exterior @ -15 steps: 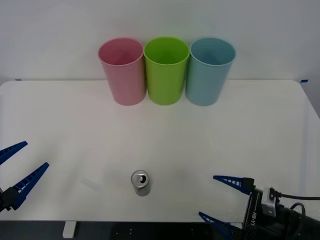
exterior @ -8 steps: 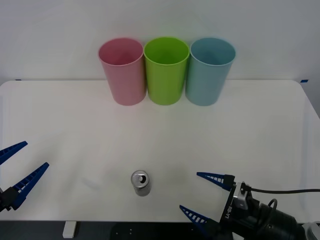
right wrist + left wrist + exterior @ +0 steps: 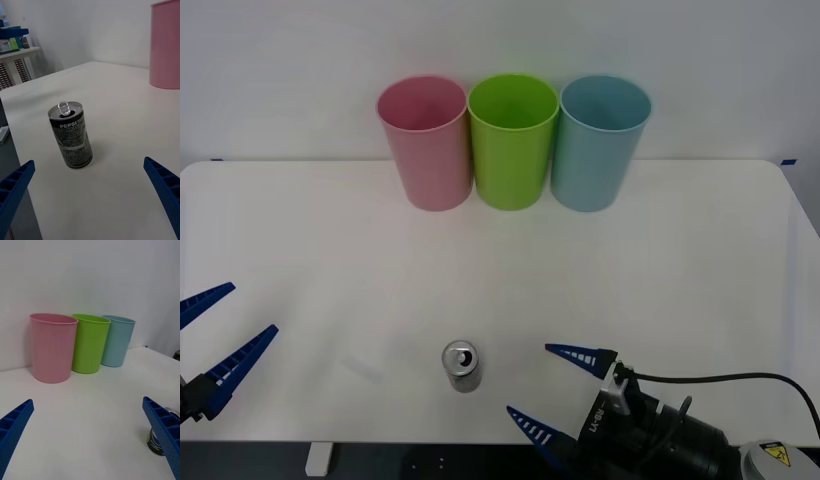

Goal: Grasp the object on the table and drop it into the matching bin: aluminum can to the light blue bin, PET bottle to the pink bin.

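The small aluminium drink can (image 3: 462,366), silver on top with a dark printed side, stands upright on the large white table (image 3: 680,260), near its front edge and a little left of centre. In the right wrist view the can (image 3: 71,135) shows a raised pull tab and dark label with white lettering, and it stands free between the two spread blue fingers, touching neither.

The right gripper (image 3: 562,392) sits just to the right of the can at the near edge of the table, its ribbed blue fingers wide apart and pointing left towards the can, holding nothing.

The left gripper (image 3: 215,336) hangs at the far left edge of the table, well apart from the can, its fingers likewise spread and empty.

Along the far side of the table stand three tall tapered plastic bins in a row, touching or nearly so: the pink bin (image 3: 427,142) on the left, a lime green bin (image 3: 513,140) in the middle, and the light blue bin (image 3: 600,142) on the right.
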Action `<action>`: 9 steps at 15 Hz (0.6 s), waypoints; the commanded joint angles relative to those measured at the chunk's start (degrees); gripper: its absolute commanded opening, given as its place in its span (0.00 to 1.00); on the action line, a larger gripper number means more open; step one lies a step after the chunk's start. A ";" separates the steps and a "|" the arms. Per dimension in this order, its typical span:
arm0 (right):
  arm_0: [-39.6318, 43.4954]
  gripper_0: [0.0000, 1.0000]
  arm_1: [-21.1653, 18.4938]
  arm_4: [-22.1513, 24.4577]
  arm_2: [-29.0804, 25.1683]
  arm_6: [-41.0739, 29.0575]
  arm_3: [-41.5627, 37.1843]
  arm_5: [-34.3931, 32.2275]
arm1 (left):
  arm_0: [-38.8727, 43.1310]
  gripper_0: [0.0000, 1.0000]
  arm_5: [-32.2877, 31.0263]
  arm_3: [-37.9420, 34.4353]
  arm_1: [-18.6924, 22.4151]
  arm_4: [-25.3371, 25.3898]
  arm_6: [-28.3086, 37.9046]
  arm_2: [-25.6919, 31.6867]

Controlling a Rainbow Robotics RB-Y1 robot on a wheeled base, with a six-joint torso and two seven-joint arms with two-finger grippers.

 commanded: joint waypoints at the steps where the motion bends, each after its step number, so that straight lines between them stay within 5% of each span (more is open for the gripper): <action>1: -0.22 1.00 3.01 3.56 0.37 -0.37 0.02 1.03 | 0.00 1.00 0.00 0.00 0.00 0.00 0.00 0.00; 9: -3.04 1.00 8.55 8.66 3.09 0.25 4.94 3.05 | 0.00 1.00 0.00 0.00 0.00 0.00 0.00 0.00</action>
